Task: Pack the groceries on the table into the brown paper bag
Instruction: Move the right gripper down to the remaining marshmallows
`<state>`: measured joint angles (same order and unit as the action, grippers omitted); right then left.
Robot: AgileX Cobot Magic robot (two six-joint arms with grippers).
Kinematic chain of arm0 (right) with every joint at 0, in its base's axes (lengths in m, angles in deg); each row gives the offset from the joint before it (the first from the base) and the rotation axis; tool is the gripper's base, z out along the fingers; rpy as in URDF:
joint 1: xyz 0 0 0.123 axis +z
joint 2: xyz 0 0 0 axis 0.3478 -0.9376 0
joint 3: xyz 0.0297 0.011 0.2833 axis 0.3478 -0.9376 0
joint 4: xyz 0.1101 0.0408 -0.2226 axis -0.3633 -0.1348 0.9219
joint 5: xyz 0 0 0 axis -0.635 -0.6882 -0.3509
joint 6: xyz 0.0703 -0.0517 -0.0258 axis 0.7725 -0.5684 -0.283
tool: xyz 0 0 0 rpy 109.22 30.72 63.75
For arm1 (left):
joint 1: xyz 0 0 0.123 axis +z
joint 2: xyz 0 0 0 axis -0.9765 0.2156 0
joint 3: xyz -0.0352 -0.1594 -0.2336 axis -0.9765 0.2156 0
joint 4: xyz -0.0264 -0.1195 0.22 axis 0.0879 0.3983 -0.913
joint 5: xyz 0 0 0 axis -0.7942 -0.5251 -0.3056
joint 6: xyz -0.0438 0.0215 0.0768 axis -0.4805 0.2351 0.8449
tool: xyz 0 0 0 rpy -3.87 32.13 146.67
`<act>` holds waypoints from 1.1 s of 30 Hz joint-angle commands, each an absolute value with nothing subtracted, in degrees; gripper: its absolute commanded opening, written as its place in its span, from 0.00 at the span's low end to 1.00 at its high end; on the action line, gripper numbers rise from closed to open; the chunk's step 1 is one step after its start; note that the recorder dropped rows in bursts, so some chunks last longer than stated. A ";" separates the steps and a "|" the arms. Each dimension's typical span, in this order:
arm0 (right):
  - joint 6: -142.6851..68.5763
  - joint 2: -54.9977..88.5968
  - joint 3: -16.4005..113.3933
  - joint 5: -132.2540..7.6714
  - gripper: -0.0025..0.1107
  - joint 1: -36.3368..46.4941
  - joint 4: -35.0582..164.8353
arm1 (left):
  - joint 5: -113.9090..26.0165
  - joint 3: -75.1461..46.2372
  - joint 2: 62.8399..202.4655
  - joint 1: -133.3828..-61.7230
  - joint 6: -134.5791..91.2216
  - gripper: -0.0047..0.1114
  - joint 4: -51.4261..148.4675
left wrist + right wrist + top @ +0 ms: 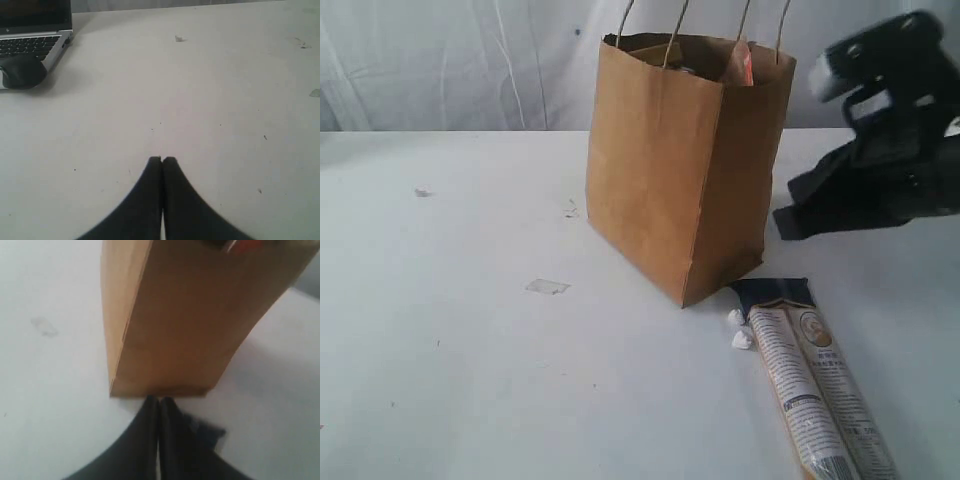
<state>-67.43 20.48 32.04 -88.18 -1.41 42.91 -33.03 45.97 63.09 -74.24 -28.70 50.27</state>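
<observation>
Over the worktop (225, 75), left pincer (161, 159): tips pressed together, holding nothing.
Brown paper bag (670, 170): upright, mid-worktop.
Long beige printed packet (815, 390): lying flat, just right of bag's near corner.
Right pincer (159, 399): tips together, empty, high over the table, right of bag.

Off-task stuff: an open laptop (32, 30) near one tabletop (200, 100) edge, a black mouse (22, 70) just beside it, a small pale flat scrap (547, 287) mid-tabletop, two tiny white crumpled bits (740, 330), and a white curtain (450, 60) behind the far edge.
</observation>
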 commanded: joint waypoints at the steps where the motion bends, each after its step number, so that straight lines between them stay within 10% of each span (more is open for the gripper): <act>1: -54.22 7.57 39.57 -104.72 0.02 -1.51 53.40 | -33.25 46.24 62.84 -74.24 -28.70 0.04 50.59; 21: -61.61 -14.01 42.18 -105.89 0.02 -0.11 44.40 | -33.25 46.24 62.84 -74.24 -28.70 0.04 50.59; 33: -34.53 -15.34 42.18 -105.33 0.02 -0.44 74.00 | -33.25 46.24 62.84 -74.24 -28.70 0.04 50.59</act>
<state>-36.36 -15.27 42.18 -105.52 -0.12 71.47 -33.03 45.97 63.09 -74.24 -28.70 50.27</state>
